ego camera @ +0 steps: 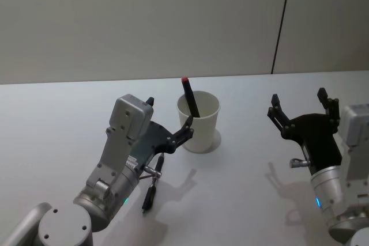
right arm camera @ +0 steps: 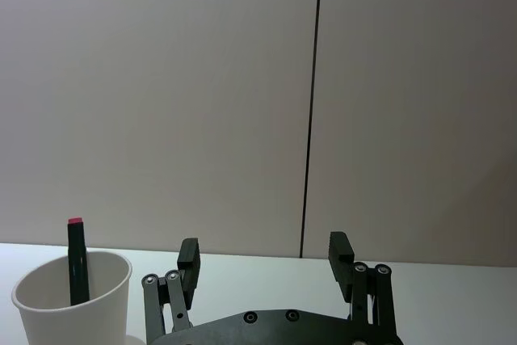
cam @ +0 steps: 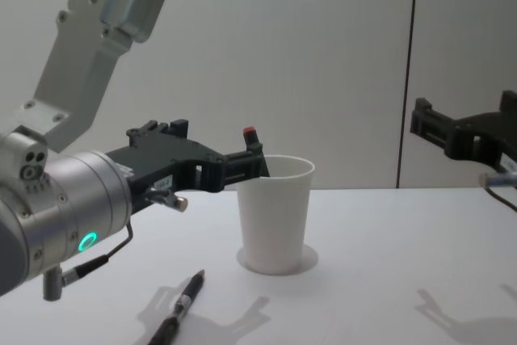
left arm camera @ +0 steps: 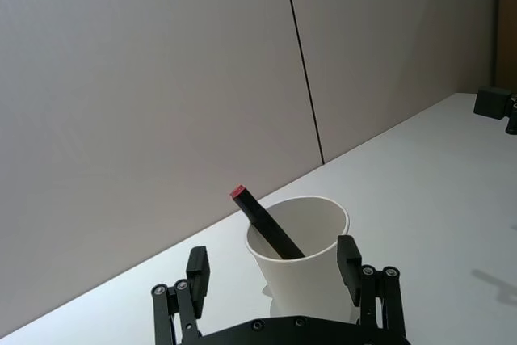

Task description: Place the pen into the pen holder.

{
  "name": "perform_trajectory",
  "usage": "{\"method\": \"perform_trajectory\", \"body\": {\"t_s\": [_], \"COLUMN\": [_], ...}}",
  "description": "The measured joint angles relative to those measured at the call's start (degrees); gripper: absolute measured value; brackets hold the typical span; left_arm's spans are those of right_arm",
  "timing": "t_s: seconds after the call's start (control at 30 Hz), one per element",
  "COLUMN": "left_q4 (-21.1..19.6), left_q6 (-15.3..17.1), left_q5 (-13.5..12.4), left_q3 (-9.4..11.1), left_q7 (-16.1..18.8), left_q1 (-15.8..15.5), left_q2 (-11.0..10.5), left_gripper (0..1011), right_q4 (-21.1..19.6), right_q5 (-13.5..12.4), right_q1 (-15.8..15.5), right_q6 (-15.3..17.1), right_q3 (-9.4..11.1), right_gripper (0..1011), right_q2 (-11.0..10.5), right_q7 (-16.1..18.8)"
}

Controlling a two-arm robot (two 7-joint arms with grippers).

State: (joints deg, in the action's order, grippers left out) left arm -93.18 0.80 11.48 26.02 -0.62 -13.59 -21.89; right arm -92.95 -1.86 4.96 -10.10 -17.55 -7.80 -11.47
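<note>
Left gripper (fingers spread) just beside pen holder

A smooth, matte white tabletop spans the full width of the head view and ends at a straight far edge. Behind it stands a plain, pale grey-beige panelled wall, evenly lit. One thin dark vertical seam splits the wall into a broad left panel and a narrower right one. Faint grey shadows with soft edges lie on the tabletop.
</note>
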Motion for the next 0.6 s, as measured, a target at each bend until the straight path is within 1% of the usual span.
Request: {"method": "perform_trajectory", "body": {"t_s": [0.4, 0.6], "left_q4": [-0.2, -0.9], "left_q6": [0.4, 2.0], "left_q5": [0.0, 0.1], "left_q3": [-0.1, -0.5], "left_q7": [-0.1, -0.3], "left_q1": [0.1, 0.4], "left_q2": [-0.1, -0.6], "left_gripper": [1005, 1005], "right_q4": [-0.9, -1.0], "right_q5": [-0.1, -0.2], "right_q1": [-0.7, -0.9], "right_q6": [0.7, 0.9], "right_q3": [0.1, 0.1], "right_gripper": [1001, 1001], "right_q2": [-0.3, -0.4], "right_q7": [-0.4, -0.5]}}
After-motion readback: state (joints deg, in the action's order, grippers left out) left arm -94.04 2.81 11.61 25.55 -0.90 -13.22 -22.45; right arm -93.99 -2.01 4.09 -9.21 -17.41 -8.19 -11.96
